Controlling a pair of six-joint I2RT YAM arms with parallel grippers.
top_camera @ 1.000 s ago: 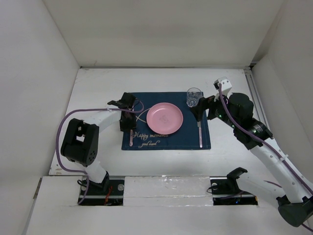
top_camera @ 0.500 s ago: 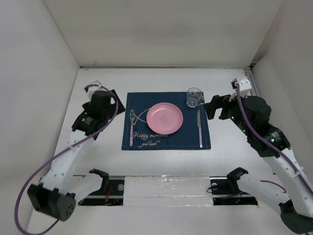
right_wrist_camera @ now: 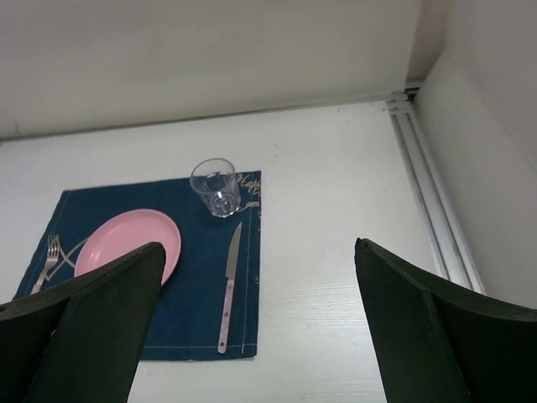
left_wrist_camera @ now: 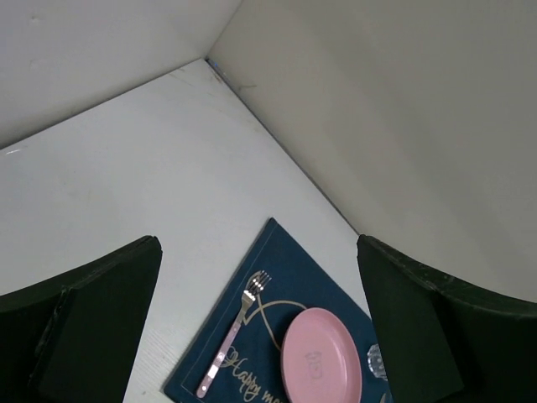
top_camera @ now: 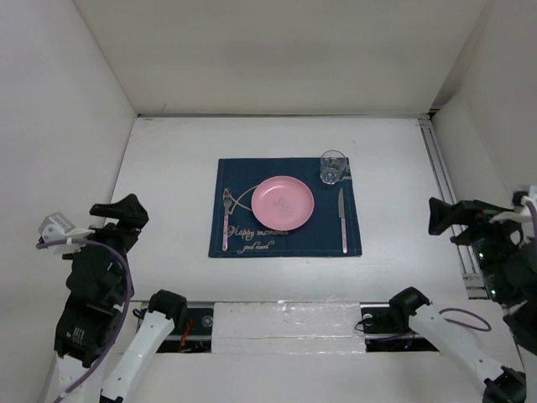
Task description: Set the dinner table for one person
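On the white dinner table [top_camera: 168, 159] lies a navy placemat [top_camera: 285, 237]. It carries a pink plate [top_camera: 283, 202], a fork [top_camera: 225, 222] to the plate's left, a knife [top_camera: 341, 220] to its right and a clear glass [top_camera: 333, 166] at the back right. My left gripper [top_camera: 119, 218] is raised far to the left of the mat, open and empty. My right gripper [top_camera: 457, 217] is raised far to the right, also open and empty. In the left wrist view the fork [left_wrist_camera: 231, 344] and plate [left_wrist_camera: 320, 357] show between the wide fingers [left_wrist_camera: 84, 319].
A metal rail [top_camera: 445, 197] runs along the table's right edge. White walls close in the left, back and right sides. The arm bases [top_camera: 168, 311] sit at the near edge. Gold lettering marks the mat's front.
Both arms have pulled back from the placemat towards the near corners and risen. The left gripper opened and left the fork on the mat; the right gripper stayed open.
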